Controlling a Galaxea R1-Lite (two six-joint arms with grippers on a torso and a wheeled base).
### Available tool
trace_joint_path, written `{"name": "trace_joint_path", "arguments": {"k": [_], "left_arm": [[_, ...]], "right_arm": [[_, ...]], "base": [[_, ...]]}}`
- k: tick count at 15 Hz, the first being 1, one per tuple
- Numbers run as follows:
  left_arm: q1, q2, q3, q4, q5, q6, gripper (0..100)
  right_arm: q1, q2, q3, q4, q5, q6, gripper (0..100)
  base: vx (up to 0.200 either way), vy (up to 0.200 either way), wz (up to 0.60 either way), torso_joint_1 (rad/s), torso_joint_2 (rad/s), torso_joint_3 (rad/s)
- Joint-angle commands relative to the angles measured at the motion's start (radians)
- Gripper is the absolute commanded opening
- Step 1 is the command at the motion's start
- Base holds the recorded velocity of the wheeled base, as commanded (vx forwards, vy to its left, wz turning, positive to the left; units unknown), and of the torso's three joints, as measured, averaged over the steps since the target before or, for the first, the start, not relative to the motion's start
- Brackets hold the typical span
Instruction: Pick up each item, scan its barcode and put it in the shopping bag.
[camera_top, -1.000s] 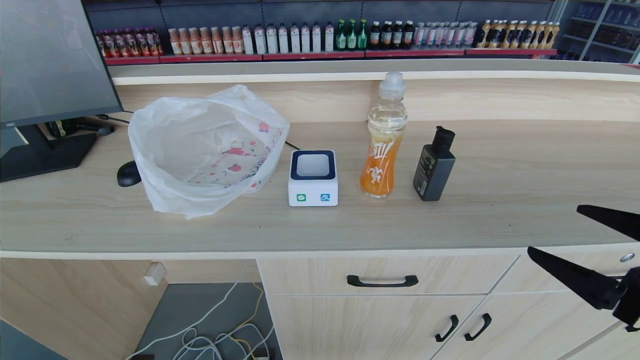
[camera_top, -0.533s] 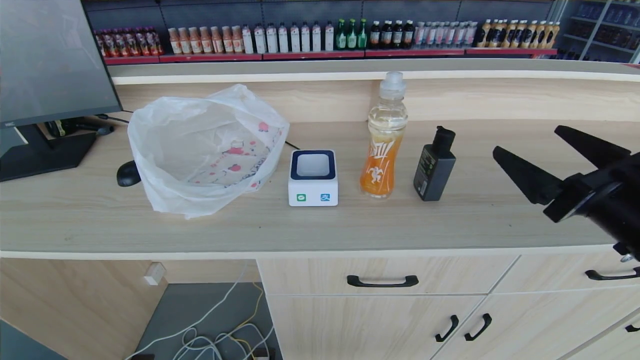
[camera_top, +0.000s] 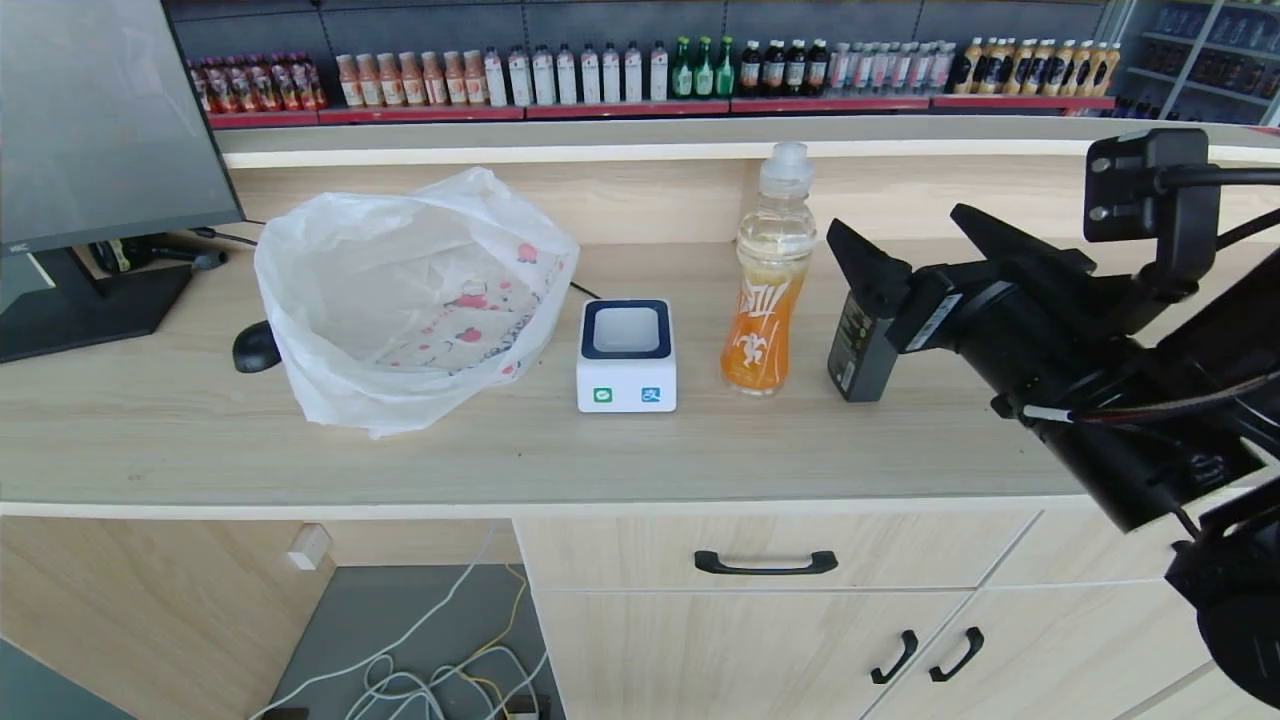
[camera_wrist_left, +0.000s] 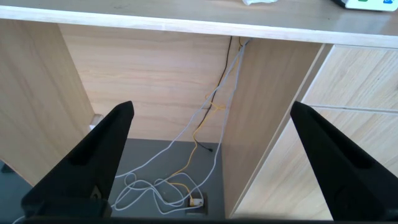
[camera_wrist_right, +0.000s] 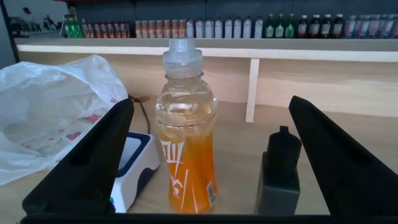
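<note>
wooden counter (camera_top: 600, 450) | right tool (camera_top: 897, 228) released near dark bottle (camera_top: 855, 350) | left tool (camera_wrist_left: 212, 107) released | orange drink (camera_top: 760, 320) white-lettered

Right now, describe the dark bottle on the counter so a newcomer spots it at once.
On the wooden counter, go right past the white shopping bag and the white scanner box to two upright bottles. The dark bottle is the rightmost, beside the orange drink bottle. It is shorter, squarish and opaque black with a pump-style cap, where its neighbour is tall and clear.
</note>
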Motion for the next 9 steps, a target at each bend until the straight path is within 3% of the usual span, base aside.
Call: {"name": "trace_joint_path", "arguments": {"k": [1, 9], "left_arm": [[0.0, 0.0, 0.0, 0.0, 0.0, 0.0, 100], [0.0, 0.0, 0.0, 0.0, 0.0, 0.0, 100]], "right_arm": [[0.003, 0.06, -0.045, 0.0, -0.001, 0.004, 100], [0.007, 0.184, -0.157, 0.009, 0.001, 0.025, 100]], "base": [[0.0, 0.0, 0.0, 0.0, 0.0, 0.0], [0.0, 0.0, 0.0, 0.0, 0.0, 0.0]]}}
